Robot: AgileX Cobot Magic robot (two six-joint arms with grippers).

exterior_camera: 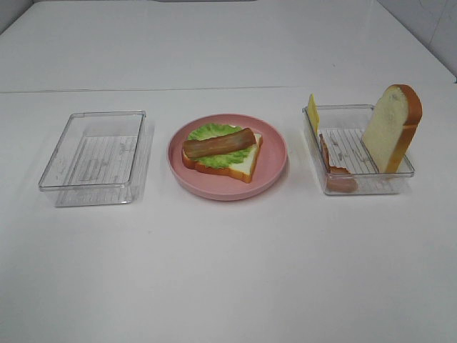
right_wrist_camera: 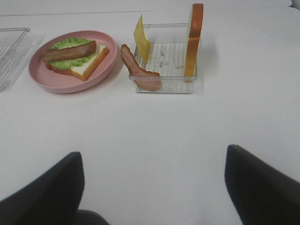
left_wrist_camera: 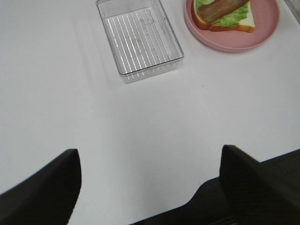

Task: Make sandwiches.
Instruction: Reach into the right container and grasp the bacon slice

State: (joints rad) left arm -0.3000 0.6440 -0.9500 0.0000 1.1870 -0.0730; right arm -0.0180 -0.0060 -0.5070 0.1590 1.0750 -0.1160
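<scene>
The sandwich (exterior_camera: 221, 150) is a white bread slice with ruffled green lettuce and a brown bacon strip on top, lying on a round pink plate (exterior_camera: 275, 153). It also shows in the left wrist view (left_wrist_camera: 224, 13) and the right wrist view (right_wrist_camera: 75, 56). A clear bin (exterior_camera: 360, 187) to the right of the plate holds an upright bread slice (exterior_camera: 391, 127), a yellow cheese slice (exterior_camera: 313, 113) and a reddish-brown meat strip (exterior_camera: 330, 163). My left gripper (left_wrist_camera: 150, 187) and right gripper (right_wrist_camera: 152, 187) are open and empty, well short of the items. Neither shows in the exterior view.
An empty clear bin (exterior_camera: 93, 193) stands to the left of the plate, also in the left wrist view (left_wrist_camera: 150, 70). The white table (exterior_camera: 228, 271) stretches in front of the items. A seam (exterior_camera: 214, 89) runs across the table behind them.
</scene>
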